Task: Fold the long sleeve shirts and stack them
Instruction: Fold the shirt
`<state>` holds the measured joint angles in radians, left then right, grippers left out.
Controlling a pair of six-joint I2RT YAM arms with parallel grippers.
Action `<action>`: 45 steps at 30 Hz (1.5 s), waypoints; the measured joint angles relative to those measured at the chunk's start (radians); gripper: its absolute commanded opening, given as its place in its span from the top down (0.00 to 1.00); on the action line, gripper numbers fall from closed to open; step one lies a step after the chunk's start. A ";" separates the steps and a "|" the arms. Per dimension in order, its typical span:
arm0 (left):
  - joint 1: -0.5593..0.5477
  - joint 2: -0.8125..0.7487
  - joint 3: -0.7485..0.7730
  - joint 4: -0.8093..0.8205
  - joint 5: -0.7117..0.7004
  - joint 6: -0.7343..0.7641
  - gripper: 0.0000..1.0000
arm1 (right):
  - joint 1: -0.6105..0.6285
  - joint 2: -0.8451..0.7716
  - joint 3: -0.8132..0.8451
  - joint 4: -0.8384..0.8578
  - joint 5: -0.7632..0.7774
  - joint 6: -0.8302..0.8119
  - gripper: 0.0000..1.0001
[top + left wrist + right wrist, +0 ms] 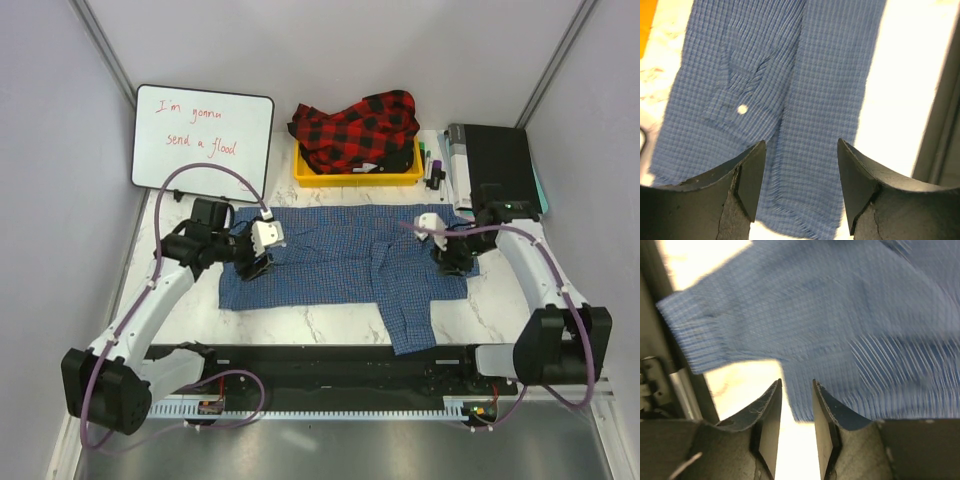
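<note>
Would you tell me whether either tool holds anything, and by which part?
Nothing is held: the left tool gapes over the blue shirt; the right tool shows a bare narrow gap at its edge.

Whiteboard (203,137) (red handwriting), yellow bin (357,178), markers (431,166), black case (497,165) on marble table (300,325).

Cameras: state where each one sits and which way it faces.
Top external: above and behind the arm bases, looking down at the table; both arms, the blue shirt spread out, the plaid shirt in a yellow bin.
Left wrist: on the left arm, looking down past the left pincer, jaws wide apart, onto blue cloth.
Right wrist: on the right arm, looking past the right pincer, jaws narrowly apart, at the shirt's edge.
Shared: all three see the blue shirt.
</note>
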<state>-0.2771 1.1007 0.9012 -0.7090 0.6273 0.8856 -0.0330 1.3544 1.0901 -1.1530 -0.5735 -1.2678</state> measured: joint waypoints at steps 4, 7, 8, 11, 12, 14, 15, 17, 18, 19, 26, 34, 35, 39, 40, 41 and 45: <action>0.000 -0.043 -0.008 0.028 0.093 -0.143 0.33 | 0.194 -0.090 -0.097 -0.023 -0.016 -0.085 0.66; 0.000 -0.070 -0.014 0.060 0.110 -0.242 0.33 | 0.375 -0.103 -0.167 0.008 0.008 -0.106 0.66; 0.000 -0.074 -0.014 0.069 0.110 -0.269 0.33 | 0.431 -0.102 -0.183 0.025 0.021 -0.109 0.66; 0.009 -0.067 -0.013 0.075 0.109 -0.336 0.33 | 0.581 -0.099 -0.214 0.076 0.052 -0.114 0.66; 0.013 -0.063 -0.013 0.075 0.109 -0.350 0.33 | 0.614 -0.097 -0.222 0.092 0.063 -0.114 0.66; 0.027 -0.058 -0.013 0.075 0.109 -0.383 0.33 | 0.695 -0.088 -0.240 0.133 0.086 -0.114 0.65; 0.034 -0.057 -0.013 0.075 0.109 -0.397 0.33 | 0.735 -0.081 -0.249 0.150 0.099 -0.116 0.65; 0.047 -0.057 -0.012 0.075 0.109 -0.418 0.33 | 0.806 -0.065 -0.266 0.175 0.117 -0.126 0.64; 0.052 -0.055 -0.012 0.075 0.109 -0.427 0.33 | 0.837 -0.057 -0.274 0.182 0.126 -0.135 0.63; 0.056 -0.053 -0.012 0.075 0.109 -0.432 0.33 | 0.864 -0.050 -0.282 0.189 0.135 -0.148 0.63; 0.060 -0.013 0.000 0.068 0.119 -0.451 0.33 | 0.970 0.012 -0.309 0.195 0.212 -0.249 0.59; 0.060 -0.001 0.005 0.068 0.136 -0.455 0.33 | 0.990 0.085 -0.329 0.219 0.293 -0.326 0.59; 0.060 0.000 0.005 0.069 0.136 -0.455 0.34 | 0.992 0.093 -0.333 0.227 0.298 -0.327 0.61; 0.063 0.011 0.005 0.074 0.142 -0.472 0.35 | 0.993 0.101 -0.328 0.241 0.301 -0.316 0.91; 0.065 0.014 0.005 0.077 0.144 -0.480 0.36 | 0.993 0.101 -0.328 0.241 0.300 -0.310 0.97; 0.068 0.017 0.005 0.081 0.146 -0.489 0.36 | 0.993 0.101 -0.328 0.240 0.301 -0.299 1.00; 0.077 0.017 0.005 0.101 0.166 -0.543 0.37 | 0.986 0.099 -0.320 0.248 0.289 -0.264 1.00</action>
<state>-0.2005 1.1175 0.9062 -0.6079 0.7929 0.3424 0.9527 1.4532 0.7704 -0.9054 -0.2848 -1.5318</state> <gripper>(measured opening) 0.637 0.015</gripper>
